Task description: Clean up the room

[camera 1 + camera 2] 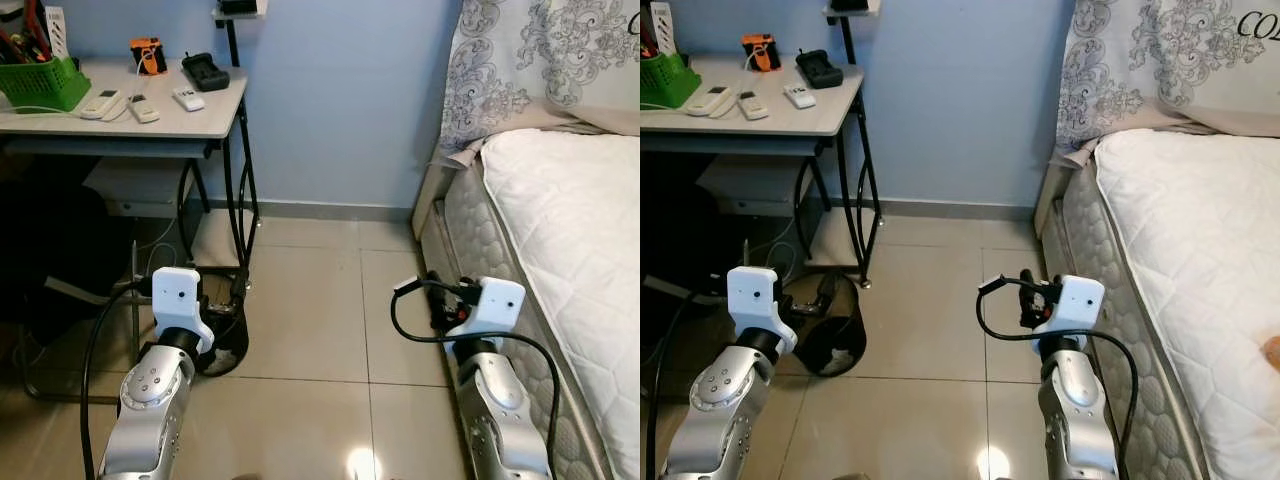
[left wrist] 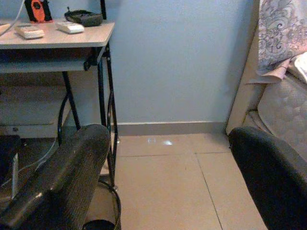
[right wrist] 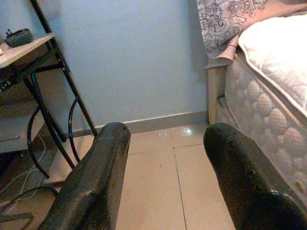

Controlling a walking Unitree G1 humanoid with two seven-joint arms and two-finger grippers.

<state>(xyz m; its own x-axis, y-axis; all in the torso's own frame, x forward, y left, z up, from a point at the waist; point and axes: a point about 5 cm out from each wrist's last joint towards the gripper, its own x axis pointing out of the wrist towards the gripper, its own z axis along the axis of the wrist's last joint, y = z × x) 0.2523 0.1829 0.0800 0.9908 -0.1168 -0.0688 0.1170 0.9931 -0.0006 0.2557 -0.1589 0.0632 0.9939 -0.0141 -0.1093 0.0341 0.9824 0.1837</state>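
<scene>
Both arms are raised low over the tiled floor [image 1: 310, 300]. My left gripper [image 2: 168, 139] is open, its fingers wide apart with nothing between them, pointing toward the desk leg and the blue wall. My right gripper [image 3: 168, 132] is also open and holds nothing; it hovers beside the bed's edge [image 1: 450, 240]. A black round bin [image 1: 830, 345] sits on the floor under the desk, just ahead of my left wrist. On the desk [image 1: 200, 125] lie three white remotes [image 1: 143, 108], an orange gadget [image 1: 147, 55] and a black charger [image 1: 205, 72].
A green basket [image 1: 42, 82] stands at the desk's left end. The bed with a white quilted mattress [image 1: 570, 220] and patterned fabric [image 1: 520, 60] takes up the right side. Cables and dark clutter lie under the desk [image 1: 60, 250]. Open floor runs between desk and bed.
</scene>
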